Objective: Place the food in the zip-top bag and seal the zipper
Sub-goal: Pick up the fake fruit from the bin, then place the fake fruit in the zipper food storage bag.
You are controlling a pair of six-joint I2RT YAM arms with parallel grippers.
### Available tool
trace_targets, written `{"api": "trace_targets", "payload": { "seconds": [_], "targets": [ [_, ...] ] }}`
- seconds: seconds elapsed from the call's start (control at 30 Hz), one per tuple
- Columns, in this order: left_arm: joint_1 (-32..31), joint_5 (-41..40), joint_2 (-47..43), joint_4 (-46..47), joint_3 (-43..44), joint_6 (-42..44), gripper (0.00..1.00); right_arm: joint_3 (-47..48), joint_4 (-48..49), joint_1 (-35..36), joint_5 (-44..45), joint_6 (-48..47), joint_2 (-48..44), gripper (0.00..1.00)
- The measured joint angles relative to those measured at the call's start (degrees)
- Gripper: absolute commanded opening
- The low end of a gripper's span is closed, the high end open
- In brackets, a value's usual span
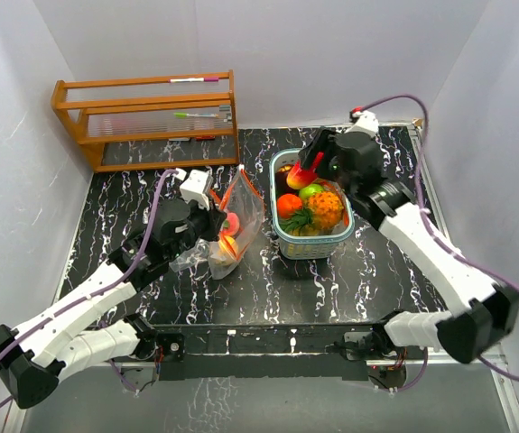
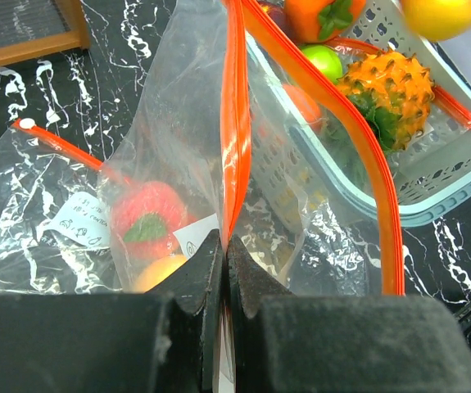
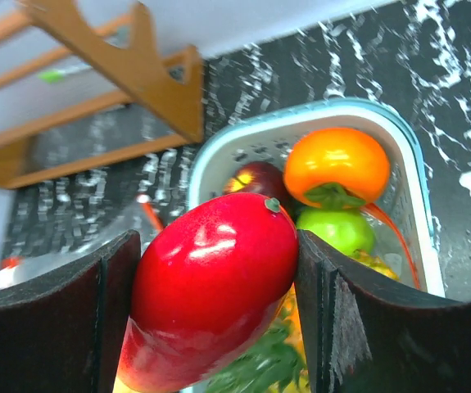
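Shining red and yellow, a smooth fruit (image 3: 210, 278) sits squeezed in the right tool (image 3: 216, 327) above the basket (image 3: 325, 105). The left tool (image 2: 224, 266) pinches the orange rim of the bag (image 2: 178, 123).

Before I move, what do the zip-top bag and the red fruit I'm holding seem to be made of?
The zip-top bag looks like thin clear plastic film, see-through, glossy and crinkled, with an orange zipper strip of thicker plastic. The red fruit is likely hard moulded plastic, smooth and glossy with sharp highlights. I cannot tell whether it is hollow.
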Motion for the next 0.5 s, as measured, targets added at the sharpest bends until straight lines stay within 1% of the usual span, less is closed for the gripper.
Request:
{"api": "trace_targets", "payload": {
  "seconds": [0.07, 0.17, 0.27, 0.37, 0.5],
  "targets": [
    [0.0, 0.0, 0.42, 0.0, 0.0, 0.04, 0.0, -0.83, 0.81, 0.0, -2.56, -0.55, -4.98, 0.33],
    [0.0, 0.0, 0.96, 0.15, 0.0, 0.17, 0.0, -0.9, 2.49, 0.24, -7.63, -1.46, -9.7, 0.32],
    [0.0, 0.02, 1.66, 0.5, 0.0, 0.2, 0.0, -0.9, 4.09, 1.9, -10.86, -1.92, -10.34, 0.33],
    [0.0, 0.09, 2.1, 0.85, 0.0, 0.17, 0.0, -0.87, 6.38, 7.96, -12.17, -3.1, -8.39, 0.32],
    [0.0, 0.24, 2.19, 0.92, 0.0, 0.17, 0.0, -0.87, 9.84, 17.2, -14.01, -4.33, -3.43, 0.33]
  ]
}}
